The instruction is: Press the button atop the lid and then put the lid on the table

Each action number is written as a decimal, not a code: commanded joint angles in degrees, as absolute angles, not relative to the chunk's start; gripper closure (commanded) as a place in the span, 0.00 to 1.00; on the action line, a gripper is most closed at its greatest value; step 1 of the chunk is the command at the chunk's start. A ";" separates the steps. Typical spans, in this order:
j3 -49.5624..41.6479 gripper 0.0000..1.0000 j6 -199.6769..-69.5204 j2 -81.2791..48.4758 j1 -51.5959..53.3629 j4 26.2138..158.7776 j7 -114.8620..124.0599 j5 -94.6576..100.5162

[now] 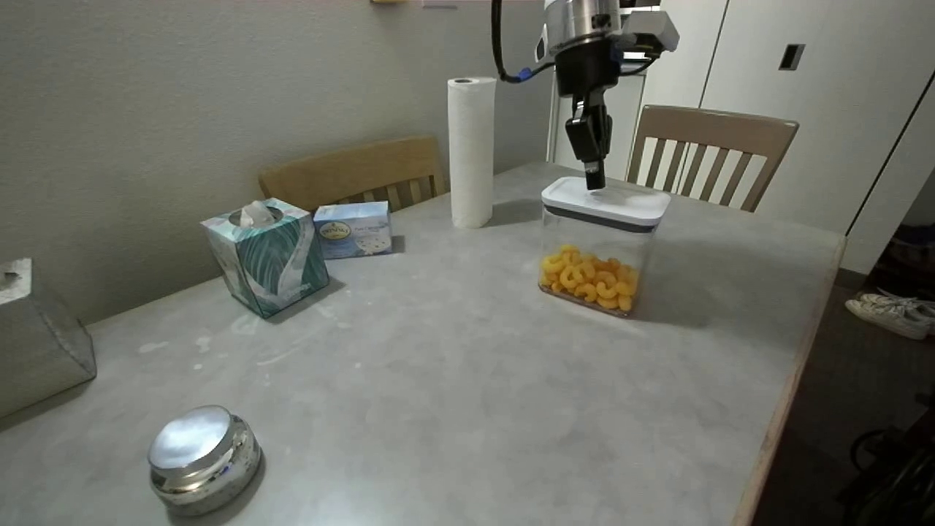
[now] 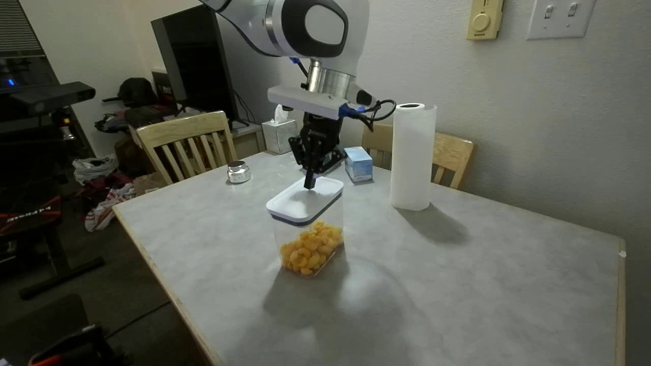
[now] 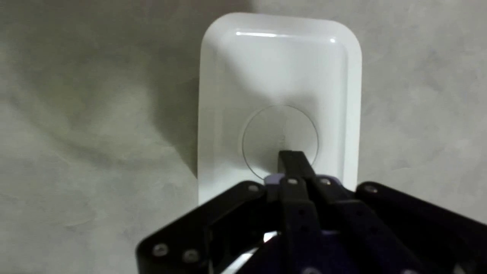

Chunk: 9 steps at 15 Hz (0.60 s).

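Observation:
The white lid (image 1: 630,207) sits on a clear container holding yellow curled pieces (image 1: 588,277). It also shows in an exterior view (image 2: 290,206) and from above in the wrist view (image 3: 281,64). The button (image 3: 272,133) is a round outlined disc at the lid's centre, flush with the top. My gripper (image 3: 293,156) is shut with nothing between its fingertips and points down over the button. In both exterior views, the fingertips (image 1: 595,179) (image 2: 309,181) are at the lid's middle; I cannot tell if they touch it. The container stands upright on the grey table (image 1: 438,380).
A paper towel roll (image 1: 471,153) stands near the container. A teal tissue box (image 1: 274,256) and a blue tea box (image 1: 356,230) are along the wall side. A round metal jar (image 1: 203,460) and a grey tissue box (image 1: 44,340) are farther off. Chairs (image 2: 188,145) stand around the table.

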<state>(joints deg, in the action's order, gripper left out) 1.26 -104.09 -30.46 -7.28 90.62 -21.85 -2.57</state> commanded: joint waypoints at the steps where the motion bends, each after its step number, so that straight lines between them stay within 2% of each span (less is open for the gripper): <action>1: 0.54 1.00 -101.71 -26.94 -6.15 92.44 -19.50 -0.42; 9: 1.16 1.00 -103.73 -24.01 -4.58 97.34 -16.49 -1.74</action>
